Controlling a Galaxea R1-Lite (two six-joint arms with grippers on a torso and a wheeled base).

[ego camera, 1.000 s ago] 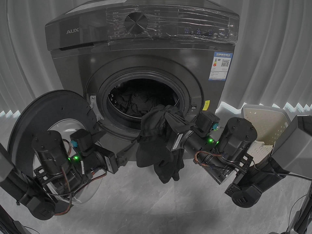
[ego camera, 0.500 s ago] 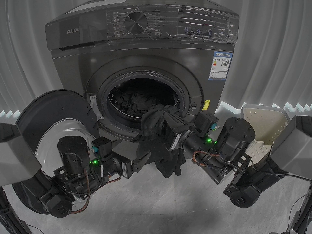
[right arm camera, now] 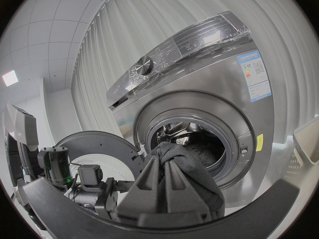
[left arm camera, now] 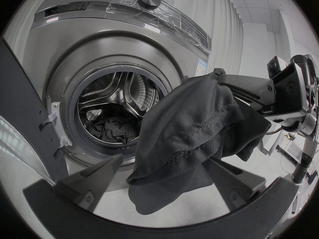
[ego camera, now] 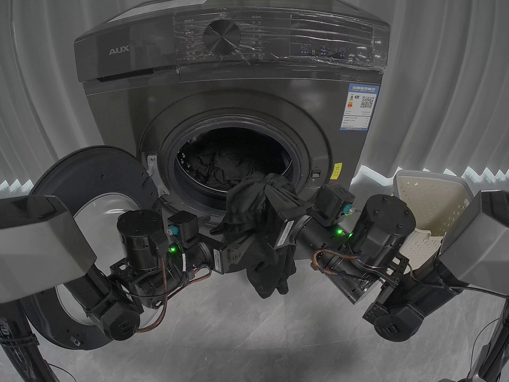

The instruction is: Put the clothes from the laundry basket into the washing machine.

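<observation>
Over the last second the left pincer (ego camera: 241,242) is brought in from low beside the open door (ego camera: 90,181) to the middle, and it is now placed under the black garment (ego camera: 249,208) with its fingers spread wide, one to each side of the hanging folds; whether the cloth is touched by them cannot be told. The right pincer (ego camera: 273,184) is kept clenched on the top of the garment, which is held just in front of the lower rim of the drum mouth (ego camera: 233,155) of the washing machine (ego camera: 233,96), most of it draped down outside toward the floor. The garment is kept at about the same height in that time, and it is not yet carried inside. Dark clothes (ego camera: 212,165) are already seen lying in the drum, and the laundry basket (ego camera: 429,202) is stood to the right of the machine. A two-handed feed is judged to be prepared: the dangling part is likely meant to be gathered from below so that nothing is left trailing over the rim.
</observation>
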